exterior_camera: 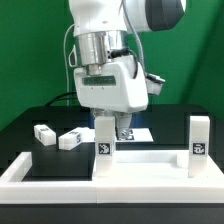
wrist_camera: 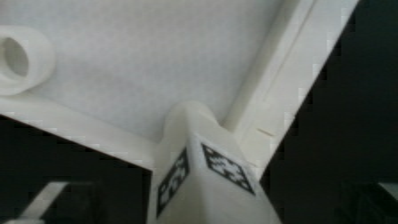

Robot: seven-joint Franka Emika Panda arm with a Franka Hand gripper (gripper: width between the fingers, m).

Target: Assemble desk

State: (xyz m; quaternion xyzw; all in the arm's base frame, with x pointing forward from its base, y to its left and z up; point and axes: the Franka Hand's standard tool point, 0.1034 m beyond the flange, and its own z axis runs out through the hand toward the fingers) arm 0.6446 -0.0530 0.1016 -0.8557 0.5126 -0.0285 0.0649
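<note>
Nearest you, the low white border wall (exterior_camera: pixel 20 172) fronts the flat white tabletop panel (exterior_camera: pixel 150 165), whose long axis runs across the exterior view. On the panel stand the first leg block (exterior_camera: pixel 103 138) and the second leg block (exterior_camera: pixel 199 138), both square-section, upright and tagged black-and-white, with no legible writing. Over the first, the jaws stand open and hold nothing. Two spare leg blocks (exterior_camera: pixel 58 136) lie on the black desk (exterior_camera: pixel 170 118).

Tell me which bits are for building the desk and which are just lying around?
For the desk:
tabletop panel
two upright legs
two loose leg blocks

Just lying about:
white border wall
black table
</note>
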